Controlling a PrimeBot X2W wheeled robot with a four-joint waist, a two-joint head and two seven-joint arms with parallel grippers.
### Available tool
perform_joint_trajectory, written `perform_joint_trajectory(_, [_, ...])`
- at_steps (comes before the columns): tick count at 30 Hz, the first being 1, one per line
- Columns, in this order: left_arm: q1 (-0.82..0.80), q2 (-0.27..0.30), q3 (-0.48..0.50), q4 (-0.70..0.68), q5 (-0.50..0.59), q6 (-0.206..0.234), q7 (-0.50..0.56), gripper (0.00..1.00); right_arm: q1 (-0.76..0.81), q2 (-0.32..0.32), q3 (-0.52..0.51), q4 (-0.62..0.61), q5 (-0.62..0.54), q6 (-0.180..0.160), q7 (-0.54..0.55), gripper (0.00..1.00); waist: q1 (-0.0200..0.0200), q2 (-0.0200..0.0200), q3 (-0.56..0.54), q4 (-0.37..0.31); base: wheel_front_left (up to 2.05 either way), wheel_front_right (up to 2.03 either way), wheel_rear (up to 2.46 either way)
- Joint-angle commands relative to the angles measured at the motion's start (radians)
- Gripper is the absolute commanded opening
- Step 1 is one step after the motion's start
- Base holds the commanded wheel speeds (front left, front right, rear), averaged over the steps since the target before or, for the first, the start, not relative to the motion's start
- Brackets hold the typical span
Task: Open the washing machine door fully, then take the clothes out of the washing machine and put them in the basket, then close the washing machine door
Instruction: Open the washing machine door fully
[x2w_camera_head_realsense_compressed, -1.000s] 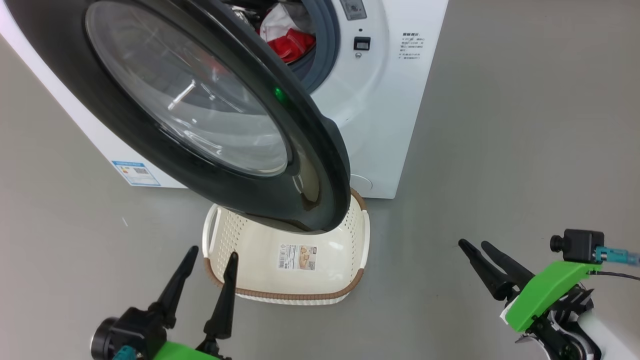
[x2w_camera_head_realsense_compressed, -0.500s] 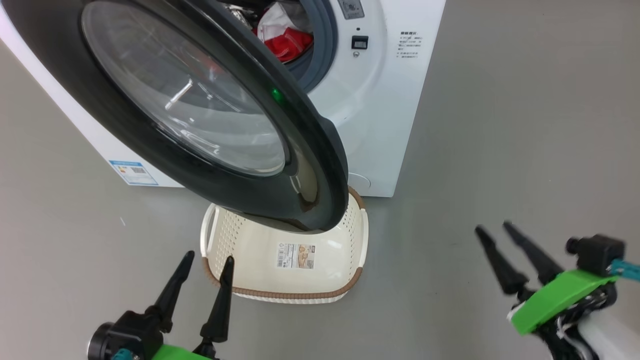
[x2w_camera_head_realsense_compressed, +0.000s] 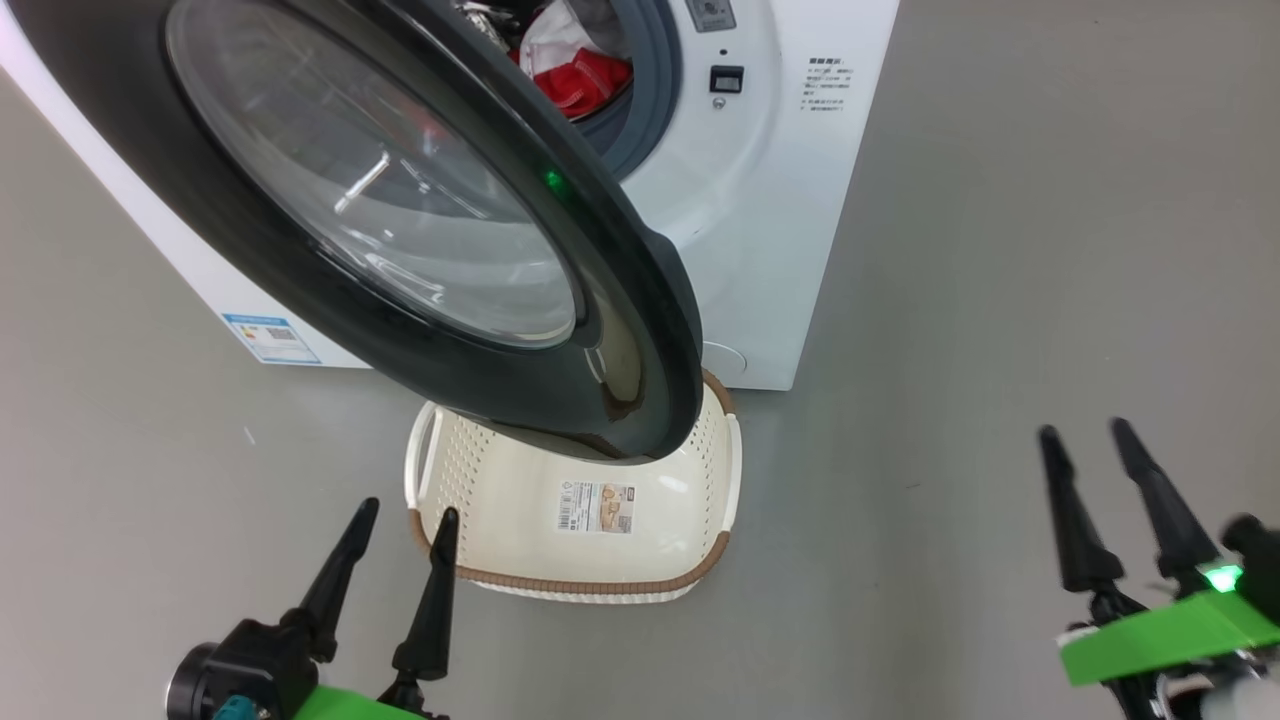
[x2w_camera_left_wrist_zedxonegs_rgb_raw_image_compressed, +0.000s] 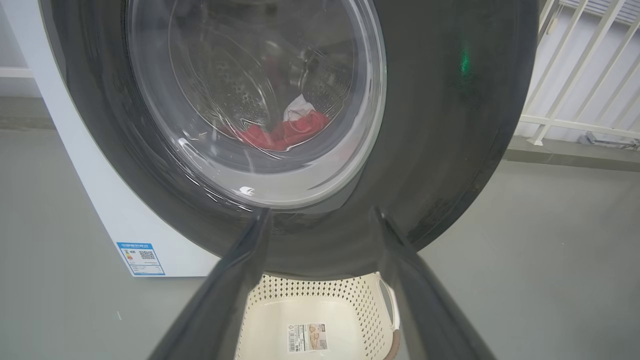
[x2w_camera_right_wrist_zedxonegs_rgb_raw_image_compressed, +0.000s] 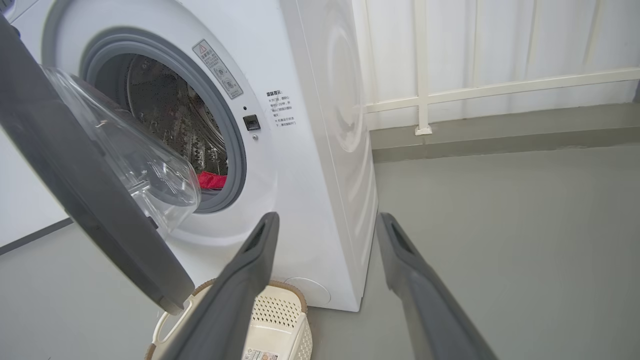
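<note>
**Risk.** The washing machine door (x2w_camera_head_realsense_compressed: 650, 340) stands only part open, its lower rim hanging directly over the basket (x2w_camera_head_realsense_compressed: 580, 584). The clothes (x2w_camera_head_realsense_compressed: 588, 82) lie in the drum, above and behind the basket. Drawn out now, they would likely catch on the door or drop outside the basket. A careless push on the door could also knock the basket.

**Pose.**
- **Left end effector (x2w_camera_head_realsense_compressed: 405, 512):** at the basket's near left corner, fingers spread, holding nothing, pointing at the door.
- **Right end effector (x2w_camera_head_realsense_compressed: 1083, 430):** well right of the basket, over the floor, fingers apart, empty, aimed toward the washing machine (x2w_camera_head_realsense_compressed: 780, 250).
</note>
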Motion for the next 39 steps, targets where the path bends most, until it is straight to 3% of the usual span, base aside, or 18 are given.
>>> perform_joint_trajectory(1, [-0.022,0.013,0.036,-0.03,0.011,-0.005,-0.012,1.0,0.019,0.001,-0.007,-0.034,-0.014,0.005,-0.006,1.0,0.0,0.0,0.0,0.002,0.0,0.0,0.0])
perform_joint_trajectory(6, [-0.021,0.012,0.038,-0.041,0.012,-0.005,-0.012,1.0,0.086,0.045,-0.069,-0.054,-0.06,0.005,-0.006,1.0,0.0,0.0,0.001,0.006,0.0,0.0,0.0])
perform_joint_trajectory(12, [-0.015,0.011,0.036,-0.037,0.015,-0.005,-0.012,1.0,0.11,0.069,-0.073,-0.035,-0.097,0.005,-0.006,1.0,0.0,0.0,0.001,0.001,0.0,0.0,0.0])
perform_joint_trajectory(33, [-0.002,0.006,0.023,-0.033,0.015,-0.005,-0.012,1.0,0.09,0.076,-0.053,-0.046,-0.084,0.005,-0.006,1.0,0.0,0.0,-0.017,0.009,0.0,0.0,0.0])
perform_joint_trajectory(34, [-0.001,0.005,0.023,-0.034,0.016,-0.005,-0.012,1.0,0.084,0.076,-0.047,-0.049,-0.073,0.005,-0.006,0.81,0.0,0.0,-0.018,0.009,0.0,0.0,0.0])
perform_joint_trajectory(35, [-0.001,0.005,0.022,-0.034,0.016,-0.005,-0.012,1.0,0.075,0.076,-0.04,-0.05,-0.059,0.005,-0.006,0.45,0.0,0.0,-0.017,0.01,0.0,0.0,0.0])
perform_joint_trajectory(36, [-0.001,0.004,0.021,-0.035,0.016,-0.005,-0.012,1.0,0.062,0.074,-0.032,-0.054,-0.05,0.005,-0.006,0.19,0.0,0.0,-0.017,0.011,0.0,0.0,0.0])
perform_joint_trajectory(37, [0.0,0.003,0.021,-0.036,0.016,-0.005,-0.012,1.0,0.049,0.073,-0.02,-0.056,-0.04,0.005,-0.006,0.0,0.0,0.0,-0.017,0.012,0.0,0.0,0.0])
perform_joint_trajectory(39, [0.001,0.002,0.019,-0.037,0.016,-0.005,-0.012,1.0,0.017,0.069,0.006,-0.06,-0.017,0.005,-0.006,0.0,0.0,0.0,-0.015,0.015,0.0,0.0,0.0])
